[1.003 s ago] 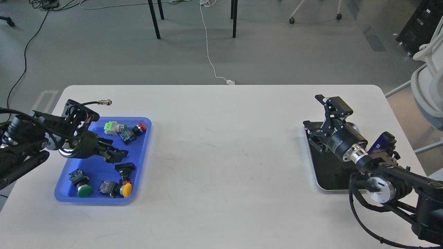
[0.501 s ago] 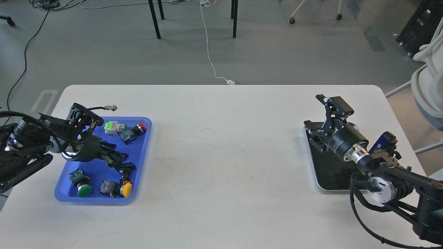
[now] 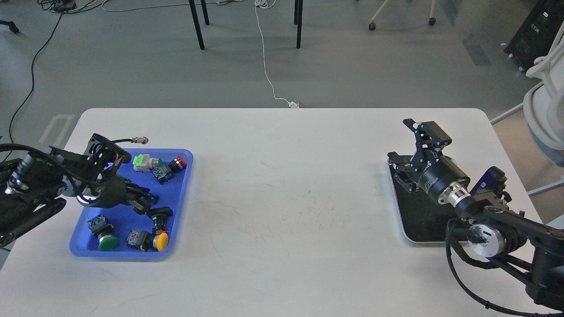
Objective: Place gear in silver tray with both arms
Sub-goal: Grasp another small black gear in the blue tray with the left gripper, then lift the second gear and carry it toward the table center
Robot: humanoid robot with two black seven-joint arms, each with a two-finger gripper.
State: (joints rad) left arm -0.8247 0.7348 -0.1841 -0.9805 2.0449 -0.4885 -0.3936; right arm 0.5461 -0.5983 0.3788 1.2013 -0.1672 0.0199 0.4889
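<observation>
Early stage, apparently: rectangular shiny silver tray (image 3: 407,233) at right looks empty. Left gripper (image 3: 147,203) low over blue plastic tray (image 3: 181,193), grasp unclear; right gripper (image 3: 407,147) spread, empty.

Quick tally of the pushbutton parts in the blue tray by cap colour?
In the blue tray:
Green cap: 1
Yellow cap: 1
Red cap: 1
Light-green block part: 1
Black or no clear cap colour: 1
Total: 5 visible; the left gripper may hide more.
</observation>
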